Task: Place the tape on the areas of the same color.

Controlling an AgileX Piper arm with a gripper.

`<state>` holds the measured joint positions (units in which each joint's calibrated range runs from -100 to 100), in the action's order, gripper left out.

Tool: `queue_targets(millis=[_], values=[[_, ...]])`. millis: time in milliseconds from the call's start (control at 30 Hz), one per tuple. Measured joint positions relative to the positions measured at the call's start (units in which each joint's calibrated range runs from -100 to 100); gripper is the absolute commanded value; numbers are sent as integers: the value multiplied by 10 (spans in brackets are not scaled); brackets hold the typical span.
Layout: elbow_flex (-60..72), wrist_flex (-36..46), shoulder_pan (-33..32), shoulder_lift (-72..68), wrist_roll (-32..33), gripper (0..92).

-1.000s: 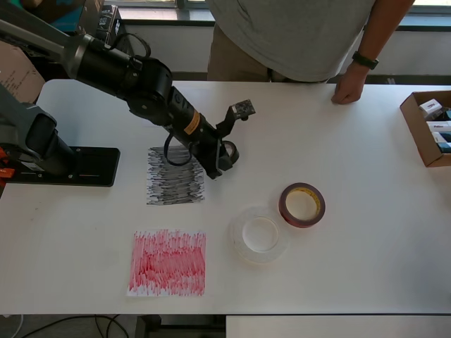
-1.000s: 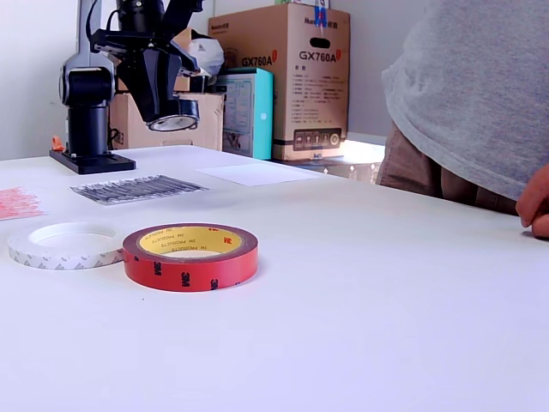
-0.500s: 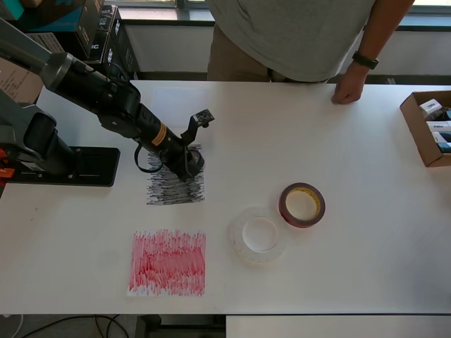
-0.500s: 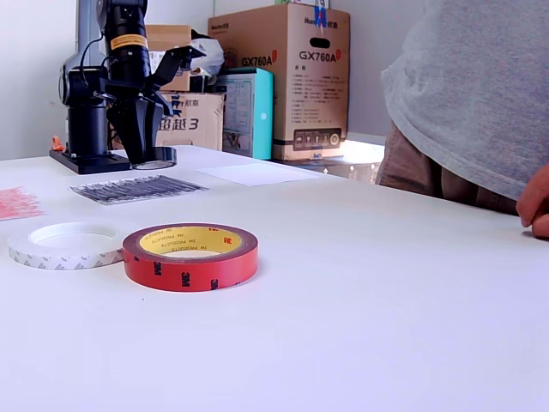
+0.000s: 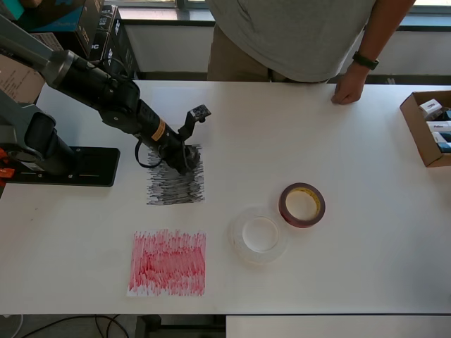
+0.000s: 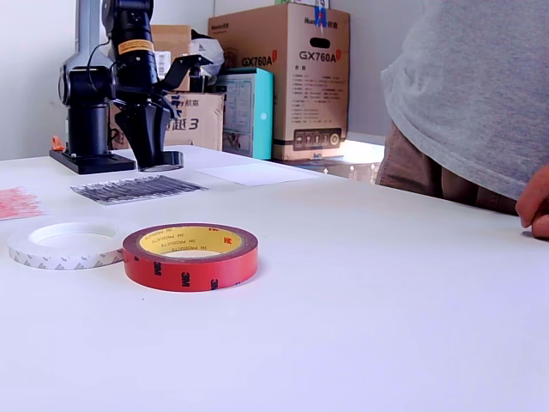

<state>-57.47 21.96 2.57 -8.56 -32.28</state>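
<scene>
Overhead: gripper (image 5: pixel 184 160) clamped on black roll (image 5: pixel 182 166), low over the black patch (image 5: pixel 175 176), at its 12 o'clock edge; whether the roll touches the patch, cannot tell. Yellow label band on the arm (image 5: pixel 106 88), writing unreadable. Red patch (image 5: pixel 168 262) at 6 o'clock from the black patch. Clear roll (image 5: pixel 258 239) and red roll (image 5: pixel 301 205) just beside each other, red roll at 2 o'clock from the clear one, both on bare table (image 5: pixel 366 211). Open carton (image 5: pixel 427 129) at the table's 3 o'clock edge holds small boxes; print too small to read. Person's hand (image 5: pixel 348 88) rests on the table at 12 o'clock.

Exterior: gripper (image 6: pixel 154 153) points down, fingers closed on the black roll (image 6: pixel 161 160), which hangs flat just above the black patch (image 6: pixel 137 188). Red roll (image 6: pixel 190 256) in front, "3M" printed on its side and yellow core; clear roll (image 6: pixel 65 244) touching it at 9 o'clock. White patch (image 6: pixel 259 173) behind. Red patch (image 6: pixel 15 202) at the view's left edge. Brown box (image 6: pixel 287 77) reads "GX760A". Teal box (image 6: pixel 247 113) beside it, text unreadable.
</scene>
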Motion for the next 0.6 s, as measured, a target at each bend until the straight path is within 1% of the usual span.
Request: queue_targets(millis=[200, 267, 400, 600], values=[[-11, 11, -4, 0, 1, 0], [-11, 34, -4, 8, 10, 0], [-11, 82, 4, 42, 39, 0], [-22, 121, 4, 72, 88, 0]])
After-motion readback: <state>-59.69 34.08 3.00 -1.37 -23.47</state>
